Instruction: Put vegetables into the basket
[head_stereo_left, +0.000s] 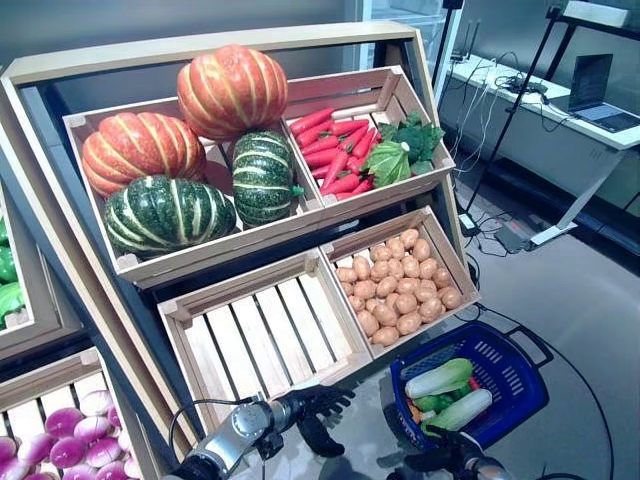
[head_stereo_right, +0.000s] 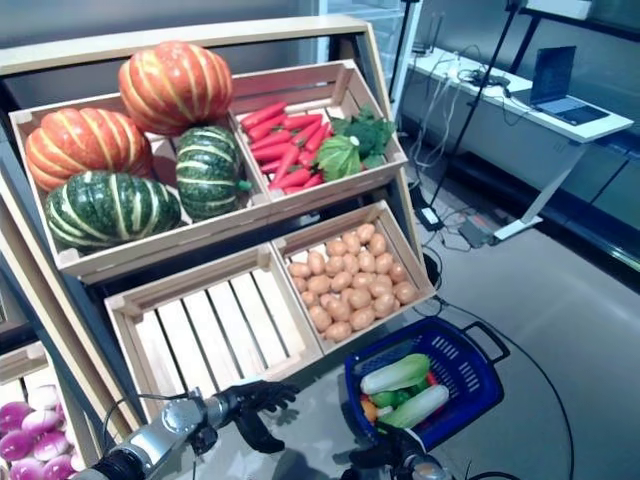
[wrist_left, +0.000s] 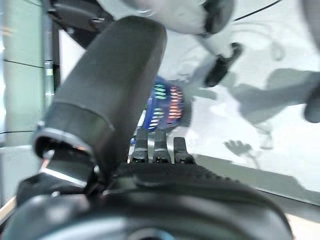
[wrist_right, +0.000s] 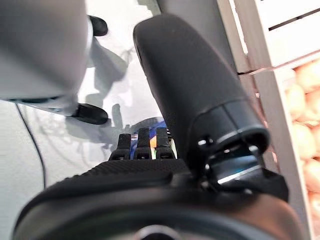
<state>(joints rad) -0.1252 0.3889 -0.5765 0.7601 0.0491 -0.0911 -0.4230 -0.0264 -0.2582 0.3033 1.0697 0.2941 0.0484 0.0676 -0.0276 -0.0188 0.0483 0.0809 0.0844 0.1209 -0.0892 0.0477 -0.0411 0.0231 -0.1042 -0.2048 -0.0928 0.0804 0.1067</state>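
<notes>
The blue plastic basket (head_stereo_left: 512, 372) stands on the floor at the lower right, in front of the stand. In it lie two pale green and white cabbages (head_stereo_left: 438, 378), a small green vegetable (head_stereo_left: 432, 403) and something orange. My left hand (head_stereo_left: 315, 405) hangs low in front of the empty slatted crate, left of the basket, with relaxed fingers and nothing in it. My right hand (head_stereo_left: 440, 460) is at the bottom edge, just before the basket's near rim. Its fingers (wrist_right: 142, 145) are straight and empty. The basket also shows past the left hand's fingers (wrist_left: 167, 105).
A slanted wooden stand (head_stereo_left: 240, 262) with crates rises right behind both hands. Its empty slatted crate (head_stereo_left: 265, 335) is by my left hand, and a crate of potatoes (head_stereo_left: 400, 290) is just above the basket. A desk with a laptop (head_stereo_left: 590, 85) stands at the back right.
</notes>
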